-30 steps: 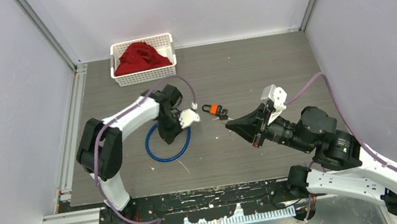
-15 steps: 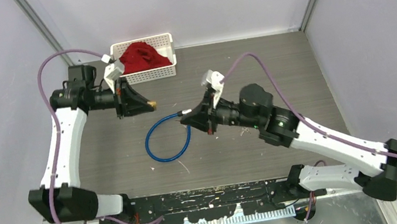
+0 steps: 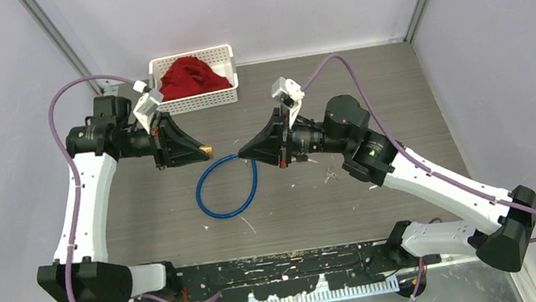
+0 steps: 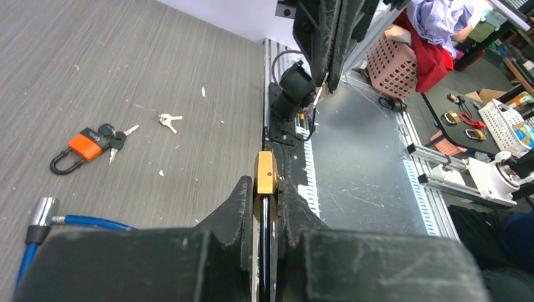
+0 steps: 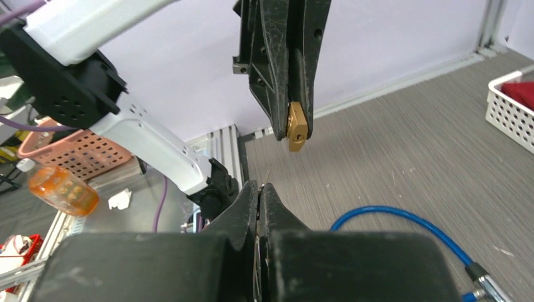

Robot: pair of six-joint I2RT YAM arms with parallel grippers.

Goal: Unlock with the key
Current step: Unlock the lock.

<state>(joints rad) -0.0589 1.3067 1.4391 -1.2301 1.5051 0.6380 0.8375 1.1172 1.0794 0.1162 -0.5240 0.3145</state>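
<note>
My left gripper (image 3: 203, 152) is shut on a small brass padlock (image 4: 265, 177), held in the air with its keyhole end pointing right. The padlock also shows in the right wrist view (image 5: 296, 128), hanging between the left fingers. My right gripper (image 3: 244, 154) is shut on a thin silver key (image 5: 267, 177) whose blade tip pokes out past the fingertips. It faces the padlock across a short gap. From the left wrist view the key (image 4: 320, 95) shows at the tip of the right fingers.
A blue cable loop (image 3: 228, 198) with a metal end (image 4: 41, 212) lies on the table below the grippers. An orange padlock with keys (image 4: 84, 146) and a loose pair of keys (image 4: 169, 119) lie on the table. A white basket (image 3: 197, 100) with red cloth stands at the back.
A second ago the left gripper was low near the orange padlock. The left arm has since risen, and both arms have turned to face each other. In the last half second the right gripper moved slightly up and left.
</note>
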